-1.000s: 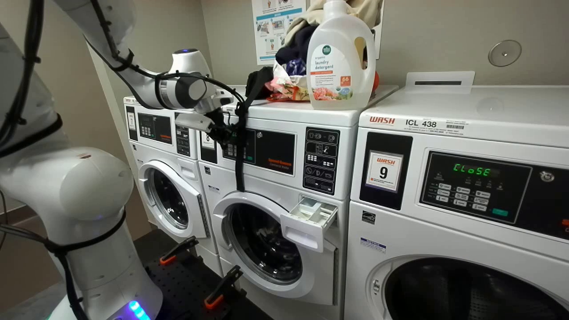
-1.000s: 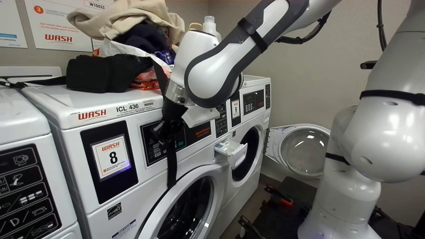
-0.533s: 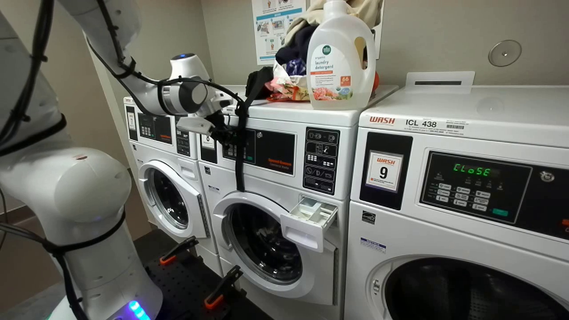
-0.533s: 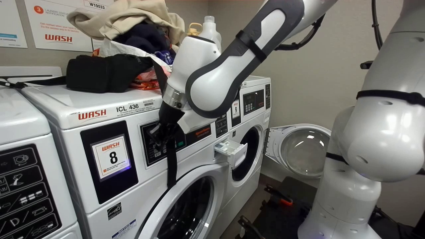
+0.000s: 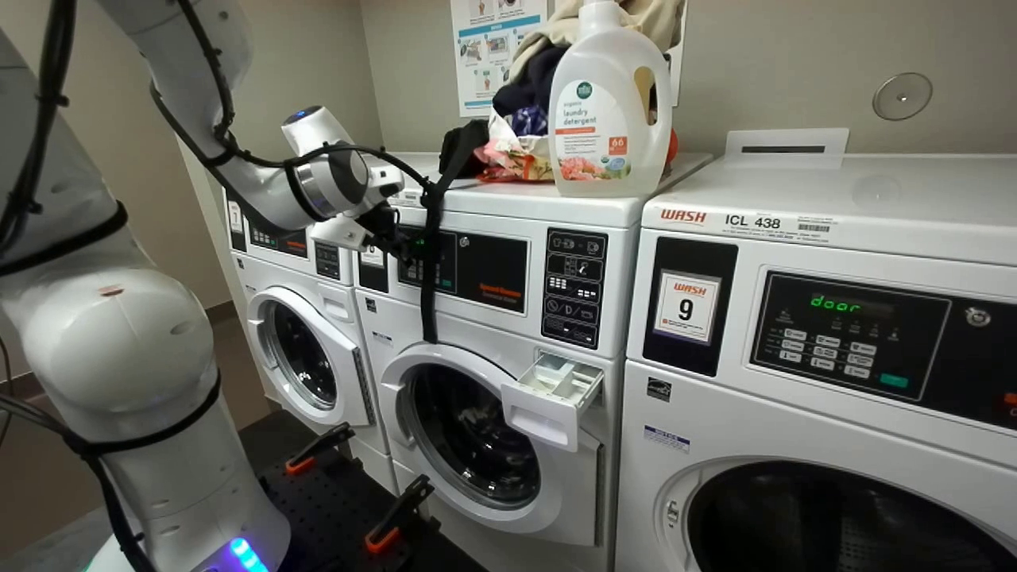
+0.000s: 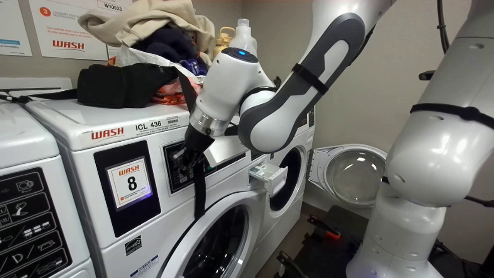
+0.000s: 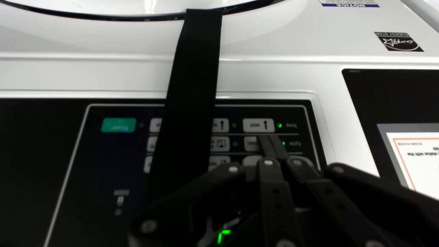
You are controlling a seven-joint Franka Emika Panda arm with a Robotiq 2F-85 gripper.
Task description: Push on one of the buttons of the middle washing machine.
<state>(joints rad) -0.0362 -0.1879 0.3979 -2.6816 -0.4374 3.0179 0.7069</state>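
Note:
The middle washing machine, number 8, is white with a black control panel; it also shows in an exterior view. In the wrist view its panel is upside down, with several pale buttons and a green START button. The HOT button shows whole. The NORMAL button is partly hidden behind my fingertips. My gripper is shut and empty, pointing at the button area. It is at the panel in both exterior views. I cannot tell whether the fingertips touch the panel.
A black strap hangs over the panel beside the gripper and covers some buttons. The detergent drawer stands pulled out. A detergent bottle, a black bag and a clothes pile sit on top. Machine 9 stands alongside.
The wrist has lowered and tilted, and the forearm has swung. The shut gripper has shifted slightly down over the middle machine's panel. Machine 9's display went from "CLOSE" to "door".

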